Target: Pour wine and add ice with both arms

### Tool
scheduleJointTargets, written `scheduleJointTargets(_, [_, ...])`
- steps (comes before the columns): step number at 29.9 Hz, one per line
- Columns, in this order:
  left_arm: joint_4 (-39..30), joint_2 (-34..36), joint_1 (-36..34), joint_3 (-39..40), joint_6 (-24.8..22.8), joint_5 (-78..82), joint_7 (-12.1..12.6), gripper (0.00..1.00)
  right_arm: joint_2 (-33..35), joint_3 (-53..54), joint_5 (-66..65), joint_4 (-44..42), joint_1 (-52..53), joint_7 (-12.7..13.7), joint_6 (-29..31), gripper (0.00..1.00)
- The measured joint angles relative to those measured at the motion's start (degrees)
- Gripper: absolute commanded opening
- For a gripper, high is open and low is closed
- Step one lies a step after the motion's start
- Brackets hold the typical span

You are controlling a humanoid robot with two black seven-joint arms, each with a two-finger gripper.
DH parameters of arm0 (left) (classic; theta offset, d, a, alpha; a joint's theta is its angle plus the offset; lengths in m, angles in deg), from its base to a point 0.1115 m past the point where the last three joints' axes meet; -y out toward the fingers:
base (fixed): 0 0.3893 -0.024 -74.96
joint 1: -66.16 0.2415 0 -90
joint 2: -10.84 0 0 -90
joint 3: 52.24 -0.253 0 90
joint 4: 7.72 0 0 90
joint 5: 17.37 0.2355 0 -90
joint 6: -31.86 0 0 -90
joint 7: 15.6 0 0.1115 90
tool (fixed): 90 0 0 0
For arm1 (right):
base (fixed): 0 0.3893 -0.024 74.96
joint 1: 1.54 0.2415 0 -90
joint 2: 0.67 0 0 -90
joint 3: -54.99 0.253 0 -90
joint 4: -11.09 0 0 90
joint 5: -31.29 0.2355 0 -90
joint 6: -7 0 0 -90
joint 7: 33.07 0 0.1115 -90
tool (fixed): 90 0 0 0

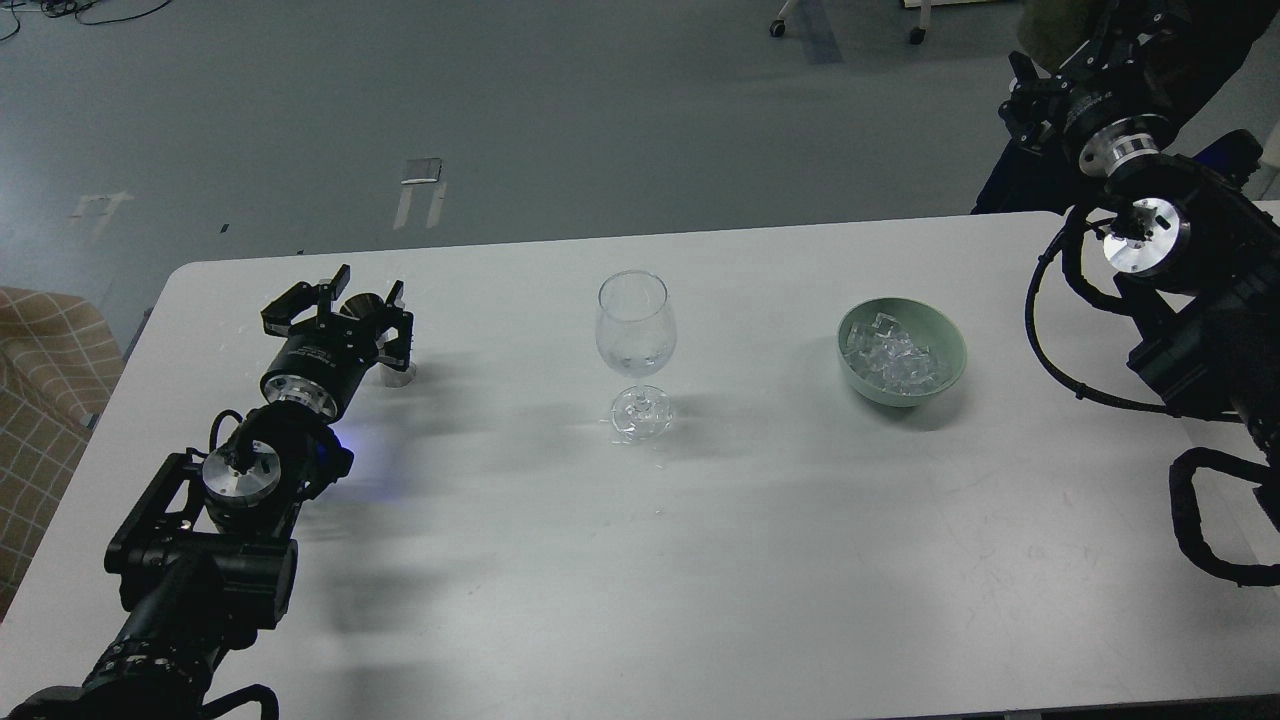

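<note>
A clear stemmed wine glass (636,330) stands upright at the table's middle, with a little clear wine (634,362) low in its bowl. A green bowl (948,345) to its right holds many clear ice cubes (893,360). My left gripper (368,285) is at the back left, low over the table. Its fingers stand apart on either side of a small metal cup (366,303), with the fingertips above the rim. My right gripper (1035,85) is raised beyond the table's far right corner; it is small and dark and holds nothing that I can see.
The white table (700,560) has its far edge just behind the glass and its left edge beside my left arm. A checked cushion (40,400) sits off the left edge. A few droplets lie in front of the glass foot (655,490).
</note>
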Motion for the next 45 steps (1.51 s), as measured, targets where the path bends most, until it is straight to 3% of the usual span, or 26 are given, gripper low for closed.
scheduleJointTargets(4, [-2.1,0.3,-0.4,-0.1,0.1,0.1,-0.3,0.75,0.1,0.1,0.0,0.0,0.0,0.0,0.0,1.00])
scheduleJointTargets(9, [-10.9,3.5,-0.3,-0.1,3.7,0.2,-0.3,0.90,1.1,-0.1,0.0,0.3,0.6,0.3,0.0,1.00])
scheduleJointTargets(14, [-17.4,7.0,-2.2,-0.2,6.6,0.2,0.4,0.91,5.1,-2.8,-0.9,2.3,0.8,0.0,0.3,1.00])
scheduleJointTargets(22, [-14.1,11.1,-7.8,-5.2,6.4,3.1,-0.1,0.93,12.7,-23.5,-8.2,8.7,9.1,-0.4,0.4,1.00])
scheduleJointTargets(30, [-13.8,11.0,-7.2,-6.0,6.8,4.2,-0.2,0.93,13.7,-41.6,-21.2,9.2,19.7,-0.4,0.5,1.00])
scheduleJointTargets(33, [-14.2,10.7,-7.1,-6.0,6.9,4.2,-0.1,0.93,14.3,-49.2,-27.7,10.7,22.0,-2.2,0.6,1.00])
scheduleJointTargets(39, [-15.9,10.7,-6.2,-6.0,7.0,4.3,-0.2,0.93,16.3,-64.7,-45.1,15.6,24.7,-9.3,0.4,0.99])
scheduleJointTargets(45, [-16.9,11.3,-4.2,-5.9,7.0,4.2,-0.3,0.93,16.6,-70.0,-53.3,17.3,22.3,-10.3,-4.6,0.98])
